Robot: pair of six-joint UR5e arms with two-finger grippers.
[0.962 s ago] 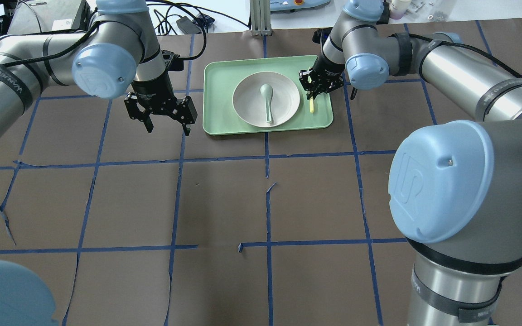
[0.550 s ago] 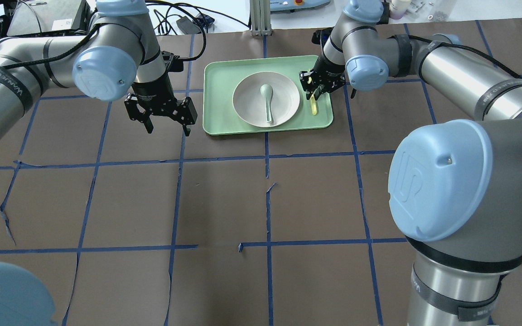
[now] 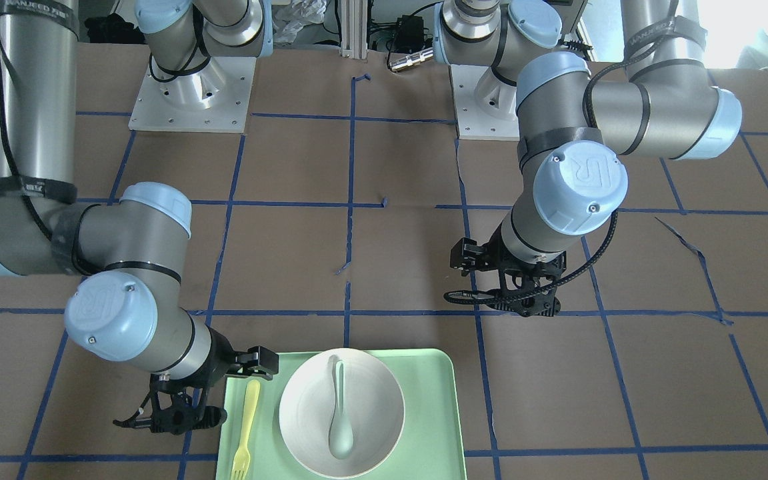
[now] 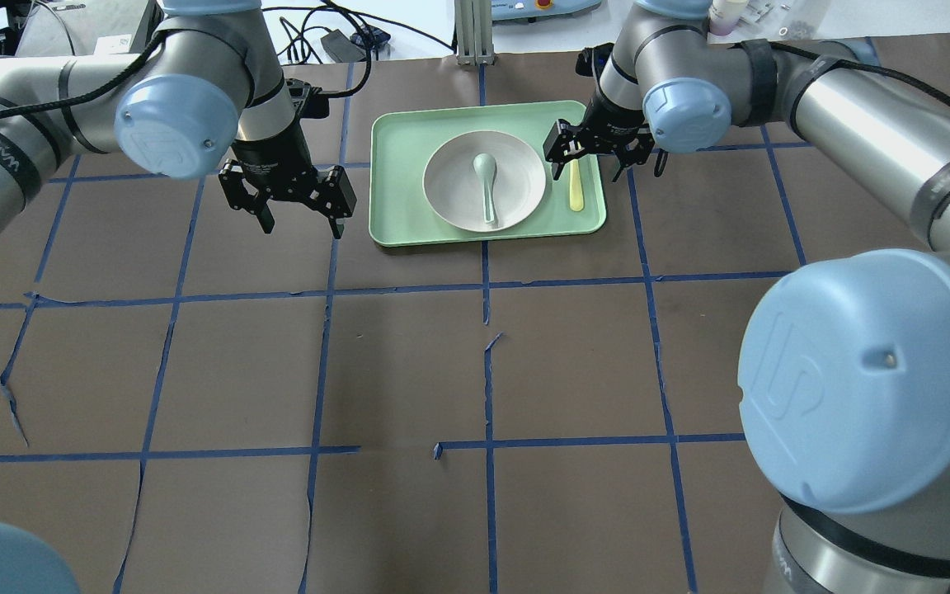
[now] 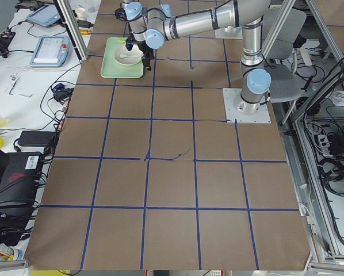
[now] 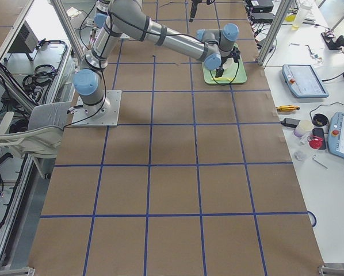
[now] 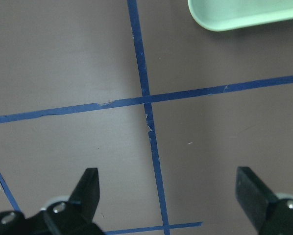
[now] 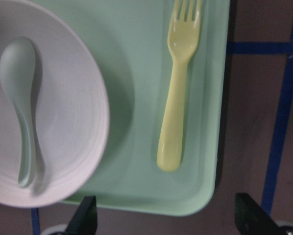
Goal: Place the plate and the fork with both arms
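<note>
Though poised over the fork [image 4: 576,188], right gripper [image 4: 589,165]: spread wide, gripping nothing
left gripper [image 4: 300,223]: spread, above bare table [image 4: 475,371] beside tray [image 4: 392,165]
tray: holds plate [image 4: 450,177] and fork, side by side
plate: mid-tray, spoon [image 4: 486,169] inside
fork: flat on tray floor, between plate and rim

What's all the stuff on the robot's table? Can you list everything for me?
tray: one, mint green, rectangular, at the far middle of the table.
plate: one, off-white, round, on the tray.
spoon: one, pale grey-green, lying in the plate.
fork: one, pale yellow, on the tray beside the plate, on the robot's right.
table: one, brown, crossed by blue tape lines.
left gripper: one, black, open, above bare table to the left of the tray.
right gripper: one, black, open, over the fork's side of the tray.
</note>
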